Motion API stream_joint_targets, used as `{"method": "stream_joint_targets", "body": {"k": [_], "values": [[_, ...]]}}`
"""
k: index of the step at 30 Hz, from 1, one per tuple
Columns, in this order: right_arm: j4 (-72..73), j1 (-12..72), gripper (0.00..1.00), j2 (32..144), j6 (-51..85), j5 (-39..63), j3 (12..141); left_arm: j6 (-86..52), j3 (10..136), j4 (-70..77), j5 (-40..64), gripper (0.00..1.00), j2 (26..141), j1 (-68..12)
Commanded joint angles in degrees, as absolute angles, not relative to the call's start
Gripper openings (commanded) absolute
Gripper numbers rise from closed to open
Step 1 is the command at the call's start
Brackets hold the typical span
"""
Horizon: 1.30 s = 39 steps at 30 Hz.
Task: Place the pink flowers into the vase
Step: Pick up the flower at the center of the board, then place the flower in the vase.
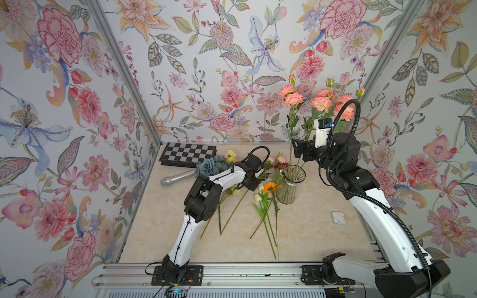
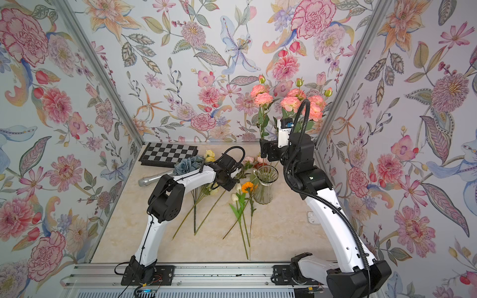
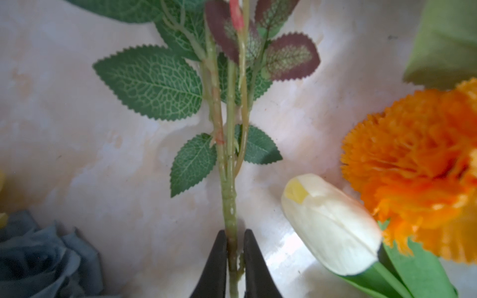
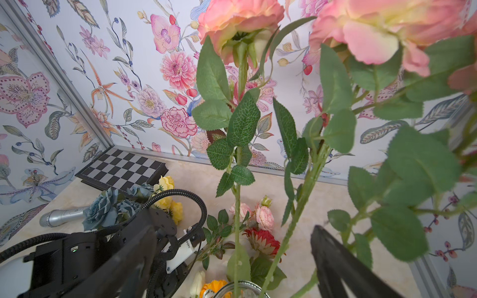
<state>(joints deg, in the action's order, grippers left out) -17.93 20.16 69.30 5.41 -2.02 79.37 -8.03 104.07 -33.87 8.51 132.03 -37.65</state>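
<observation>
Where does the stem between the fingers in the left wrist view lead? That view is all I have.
Observer: Apparently to the pale pink spray lying on the table just beyond the vase.
Operator: Anything in the vase?
Observer: Yes, tall pink flowers stand in it.
Operator: Right arm?
Observer: Its fingers stand wide open either side of those stems.

chessboard [image 1: 188, 154], perhaps a microphone [image 1: 178, 178], blue roses [image 1: 209, 165], orange bloom [image 1: 270, 186], white tulips [image 1: 257, 197] on marbled tabletop [image 1: 309, 232]
</observation>
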Motion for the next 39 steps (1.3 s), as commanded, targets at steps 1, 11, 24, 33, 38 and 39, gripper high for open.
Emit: {"method": "stream_joint_targets", "body": {"k": [1,11,24,33,38,39], "values": [[-17.75,20.43,0.95,67.69,6.15,-2.45,79.29,-11.73,106.73,-34.65,8.96,0.12,133.36,-37.82],[-17.81,21.90,0.95,65.95,4.83,-1.21,81.16,-21.03,105.88,-26.87,14.53,0.07,126.42,-34.34],[-17.78,28.52,0.95,72.20,4.04,6.90,87.00,-30.62,94.34,-8.65,14.94,0.06,110.74,-30.72],[-16.76,32.87,0.95,84.18,6.93,11.96,93.36,-36.78,74.12,12.45,12.66,0.02,97.56,-29.83],[-16.80,32.60,0.94,91.58,12.24,16.58,97.94,-39.76,62.74,26.21,13.12,0.02,91.58,-29.81],[-16.79,32.82,0.94,92.90,12.69,17.22,98.74,-40.07,61.12,28.29,13.05,0.03,90.54,-29.82]]}}
